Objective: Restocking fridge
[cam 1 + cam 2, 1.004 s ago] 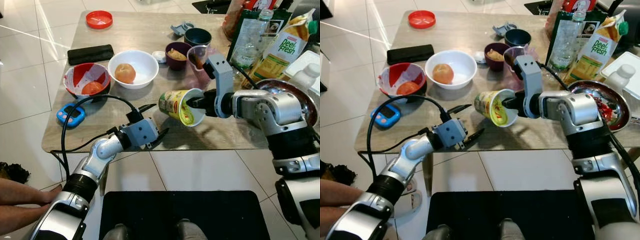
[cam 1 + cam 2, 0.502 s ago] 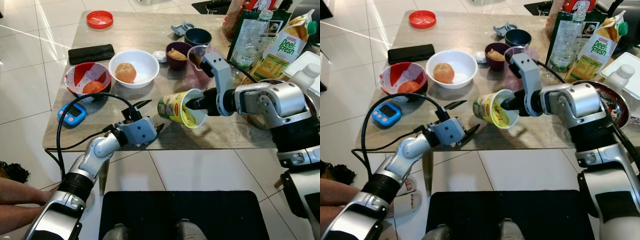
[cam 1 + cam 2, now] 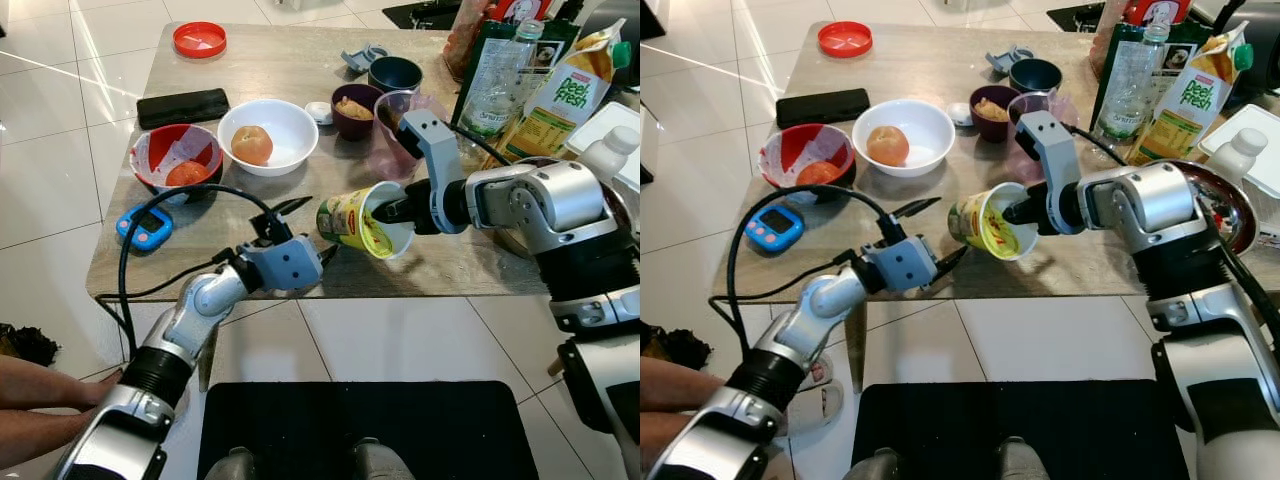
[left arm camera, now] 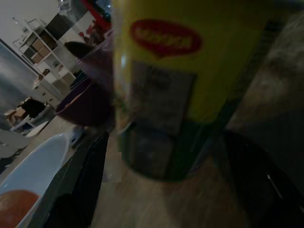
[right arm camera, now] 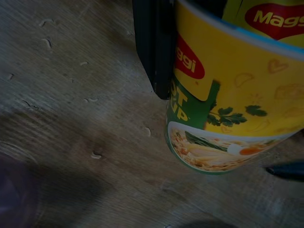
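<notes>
Yellow and green, the Maggi noodle cup (image 3: 352, 219) hangs tipped on its side just above the near part of the wooden table (image 3: 270, 85), its open mouth turned to the right. The right gripper (image 3: 383, 211) holds it by the rim, one black finger (image 5: 151, 42) pressed along the cup's outer wall. The left gripper (image 3: 305, 230) sits just beside the cup's base with its fingers spread wide, one above and one below, not touching the cup. Behind the cup stand a white bowl (image 3: 268, 137) with an orange fruit, a red bowl (image 3: 176, 157), a purple bowl (image 3: 356, 109) and a dark blue cup (image 3: 395, 74). A Peel Fresh juice carton (image 3: 565, 93) stands at the table's far right, a blue timer (image 3: 144, 226) near its left edge.
</notes>
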`<state>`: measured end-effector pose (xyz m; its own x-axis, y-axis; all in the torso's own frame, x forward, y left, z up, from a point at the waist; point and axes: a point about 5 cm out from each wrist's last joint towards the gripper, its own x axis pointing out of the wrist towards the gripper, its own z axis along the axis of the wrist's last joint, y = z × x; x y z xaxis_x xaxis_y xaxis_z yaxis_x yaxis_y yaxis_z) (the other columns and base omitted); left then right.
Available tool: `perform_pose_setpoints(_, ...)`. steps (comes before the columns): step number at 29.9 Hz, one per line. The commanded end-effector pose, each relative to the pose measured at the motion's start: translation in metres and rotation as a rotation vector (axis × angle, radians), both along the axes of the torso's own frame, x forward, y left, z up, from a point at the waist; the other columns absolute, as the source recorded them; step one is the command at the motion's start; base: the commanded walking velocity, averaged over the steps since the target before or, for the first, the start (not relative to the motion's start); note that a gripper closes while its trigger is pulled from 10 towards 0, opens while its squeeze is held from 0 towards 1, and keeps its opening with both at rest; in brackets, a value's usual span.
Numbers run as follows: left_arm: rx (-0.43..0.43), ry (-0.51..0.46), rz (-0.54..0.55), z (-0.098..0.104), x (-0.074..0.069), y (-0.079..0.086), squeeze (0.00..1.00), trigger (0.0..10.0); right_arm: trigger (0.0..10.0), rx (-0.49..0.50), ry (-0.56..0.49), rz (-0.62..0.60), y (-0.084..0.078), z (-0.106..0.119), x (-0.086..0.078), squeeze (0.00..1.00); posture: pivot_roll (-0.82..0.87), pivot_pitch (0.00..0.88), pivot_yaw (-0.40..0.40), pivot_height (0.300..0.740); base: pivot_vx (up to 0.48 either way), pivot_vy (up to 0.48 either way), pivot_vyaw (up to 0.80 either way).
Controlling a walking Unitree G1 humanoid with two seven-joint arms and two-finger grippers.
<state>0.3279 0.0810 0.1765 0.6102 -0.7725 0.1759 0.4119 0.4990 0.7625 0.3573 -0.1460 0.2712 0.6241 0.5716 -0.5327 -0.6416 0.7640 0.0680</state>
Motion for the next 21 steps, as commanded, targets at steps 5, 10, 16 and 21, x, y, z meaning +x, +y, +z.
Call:
perform_pose_setpoints(5,0.014,0.026,0.002,-0.008,0.0,-0.011,0.0,10.0,10.0,-0.001,0.034,0.091,0.016,-0.003,-0.009,0.0,-0.12,0.209,-0.048,0.74,0.0,0.0,0.0)
perform_pose_setpoints(10,0.019,0.017,0.012,-0.004,0.002,-0.015,0.0,10.0,10.0,-0.004,0.048,0.152,0.026,-0.004,-0.017,0.0,-0.12,0.208,-0.046,0.74,0.0,0.0,0.0)
perform_pose_setpoints(16,0.03,0.015,0.024,-0.003,0.005,-0.014,0.0,10.0,10.0,-0.006,0.052,0.171,0.029,-0.004,-0.02,0.0,-0.12,0.209,-0.047,0.74,0.0,0.0,0.0)
perform_pose_setpoints(21,0.036,0.015,0.032,-0.003,0.007,-0.015,0.0,10.0,10.0,-0.005,0.058,0.181,0.033,-0.005,-0.023,0.0,-0.12,0.205,-0.043,0.74,0.0,0.0,0.0)
